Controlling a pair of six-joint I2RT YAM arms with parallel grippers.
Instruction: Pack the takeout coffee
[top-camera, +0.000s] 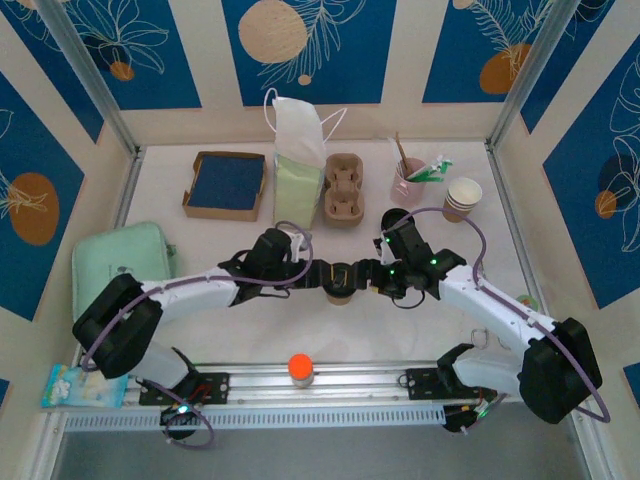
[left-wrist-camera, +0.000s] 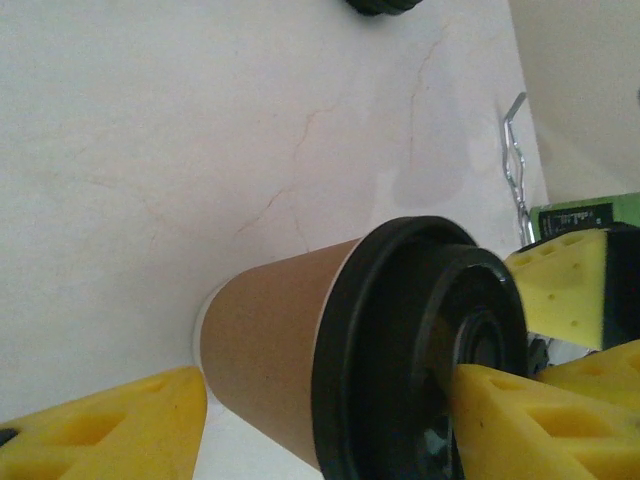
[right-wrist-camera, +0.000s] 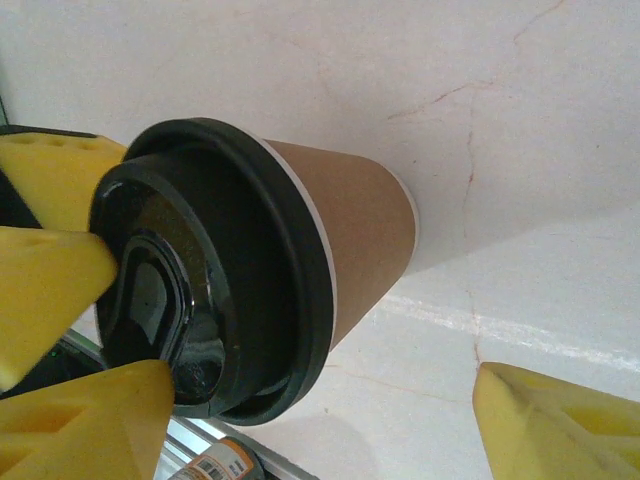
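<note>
A brown coffee cup (top-camera: 339, 287) stands upright mid-bench between both arms. The left fingers (left-wrist-camera: 520, 430) and right fingers (right-wrist-camera: 80, 420) are spread, one pad of each on its black lid (left-wrist-camera: 400, 340). To seat the lid well, press straight down and evenly, without tipping the cup.

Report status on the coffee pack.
Left gripper open, right gripper open, both straddling cup. Cup upright on table, lid on, not in carrier. Fingers crowd the lid.
</note>
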